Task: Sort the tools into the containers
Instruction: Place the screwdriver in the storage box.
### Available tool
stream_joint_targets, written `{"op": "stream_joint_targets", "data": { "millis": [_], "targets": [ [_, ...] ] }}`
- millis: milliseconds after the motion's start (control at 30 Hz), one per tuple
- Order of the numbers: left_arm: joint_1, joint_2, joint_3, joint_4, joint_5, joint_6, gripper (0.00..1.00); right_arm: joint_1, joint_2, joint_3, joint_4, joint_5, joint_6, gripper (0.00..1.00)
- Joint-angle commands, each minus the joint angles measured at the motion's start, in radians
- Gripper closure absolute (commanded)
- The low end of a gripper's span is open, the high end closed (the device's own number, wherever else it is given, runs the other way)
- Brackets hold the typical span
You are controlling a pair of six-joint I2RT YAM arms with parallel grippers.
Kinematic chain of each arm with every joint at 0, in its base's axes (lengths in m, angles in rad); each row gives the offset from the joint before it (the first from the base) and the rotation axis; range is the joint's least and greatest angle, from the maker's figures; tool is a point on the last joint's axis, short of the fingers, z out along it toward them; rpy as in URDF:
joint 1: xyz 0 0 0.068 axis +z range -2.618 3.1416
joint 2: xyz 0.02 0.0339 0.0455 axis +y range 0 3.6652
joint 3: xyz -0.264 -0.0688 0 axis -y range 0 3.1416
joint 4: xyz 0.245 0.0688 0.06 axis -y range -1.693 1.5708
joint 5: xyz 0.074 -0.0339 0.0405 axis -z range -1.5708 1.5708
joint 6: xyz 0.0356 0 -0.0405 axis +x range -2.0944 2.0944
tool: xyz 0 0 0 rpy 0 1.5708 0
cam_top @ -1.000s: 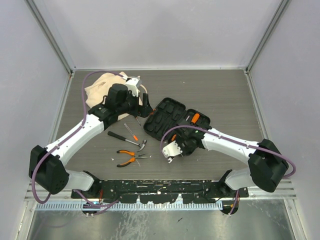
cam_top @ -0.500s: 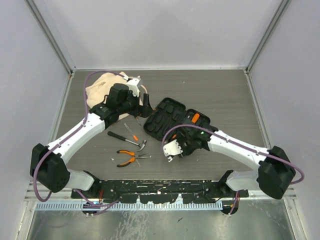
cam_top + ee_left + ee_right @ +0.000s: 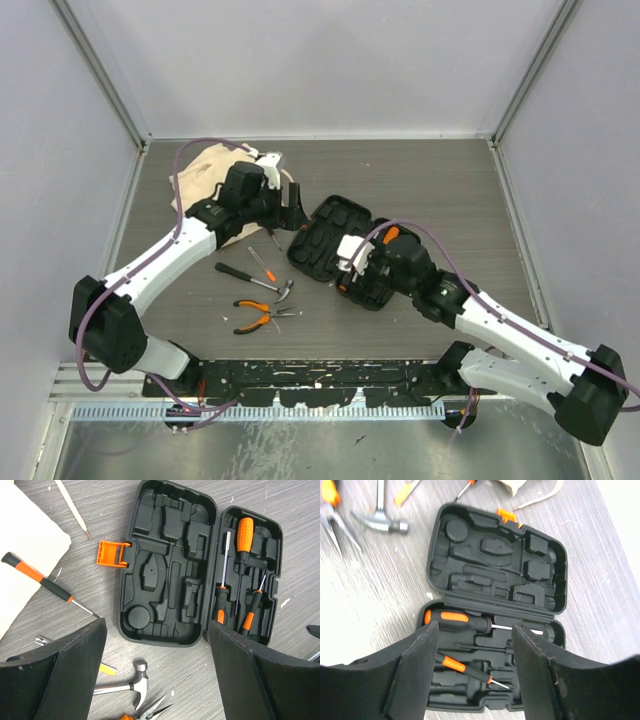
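Right pincer (image 3: 475,640) hangs wide and empty over the tool case (image 3: 165,555), opened flat so its slots face up; 3 screwdrivers (image 3: 245,530) fill its 4 o'clock half. Left pincer (image 3: 156,630), even wider, hovers between bag (image 3: 200,170) and case; hammer (image 3: 250,277) and pliers (image 3: 255,315) lie at 8 o'clock.

A grey wood-grain tabletop (image 3: 440,190) spreads under and around the left end effector (image 3: 296,212) and the right end effector (image 3: 472,672). It is flecked with small white marks and shut in by plain pale grey walls: a back wall (image 3: 320,60) well beyond them, a left wall (image 3: 50,200) and a right wall (image 3: 590,200) to either side, with slanting aluminium posts (image 3: 100,70) in the two far corners. Behind the end effectors, at the near edge, lie a black perforated mounting plate (image 3: 320,375), a white slotted strip (image 3: 250,411) and a brushed metal sheet (image 3: 300,450), all under soft, even light that casts only faint shadows.
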Motion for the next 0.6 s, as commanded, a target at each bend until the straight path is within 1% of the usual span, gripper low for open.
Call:
{"op": "stream_joint_targets", "data": {
  "millis": [0, 67, 133, 233, 333, 367, 433, 500, 567],
  "targets": [
    [-0.001, 0.015, 0.060, -0.028, -0.033, -0.035, 0.16, -0.031, -0.099, -0.062, 0.270, 0.024, 0.323, 0.34],
    [-0.001, 0.026, 0.072, -0.039, -0.036, -0.040, 0.16, -0.055, -0.121, -0.083, 0.311, 0.064, 0.435, 0.31],
    [-0.001, 0.043, 0.089, -0.059, -0.028, -0.039, 0.15, -0.097, -0.126, -0.086, 0.316, 0.096, 0.564, 0.28],
    [-0.002, 0.067, 0.113, -0.078, 0.003, -0.033, 0.15, -0.198, -0.108, -0.075, 0.287, 0.077, 0.729, 0.28],
    [-0.013, 0.076, 0.120, -0.073, 0.031, -0.032, 0.17, -0.340, -0.051, -0.032, 0.189, 0.072, 0.911, 0.29],
    [-0.026, 0.077, 0.121, -0.070, 0.030, -0.025, 0.17, -0.406, -0.029, -0.013, 0.150, 0.065, 0.955, 0.30],
    [-0.064, 0.081, 0.122, -0.061, 0.010, -0.010, 0.17, -0.492, 0.017, 0.012, 0.074, 0.050, 1.037, 0.33],
    [-0.114, 0.089, 0.127, -0.052, -0.004, -0.003, 0.19, -0.558, 0.052, 0.027, 0.006, 0.024, 1.095, 0.37],
    [-0.166, 0.101, 0.126, -0.030, -0.001, -0.014, 0.22, -0.603, 0.082, 0.039, -0.044, 0.002, 1.137, 0.38]
  ]
}}
